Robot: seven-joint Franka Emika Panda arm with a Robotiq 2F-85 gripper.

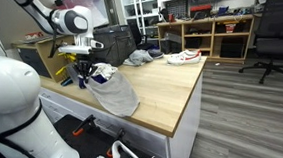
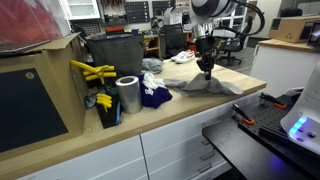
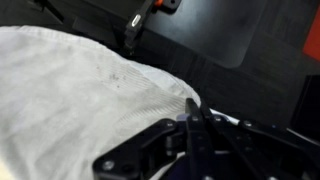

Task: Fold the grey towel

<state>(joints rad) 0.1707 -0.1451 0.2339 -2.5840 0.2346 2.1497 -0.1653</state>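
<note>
the tool (image 2: pixel 205 70) points straight down with its jaws drawn together, pinching a raised peak of the grey towel (image 2: pixel 222 86). in the wrist view the fingertips (image 3: pixel 192 122) meet on the towel's rim, at about 3 o'clock of the cloth. the rest of the towel lies rumpled on the wooden worktop (image 2: pixel 185 110), reaching close to its front edge in an exterior view (image 1: pixel 118 95). a dark blue cloth (image 2: pixel 155 97) sits at 9 o'clock from the towel, and a silver can (image 2: pixel 127 95) stands just beyond it.
</note>
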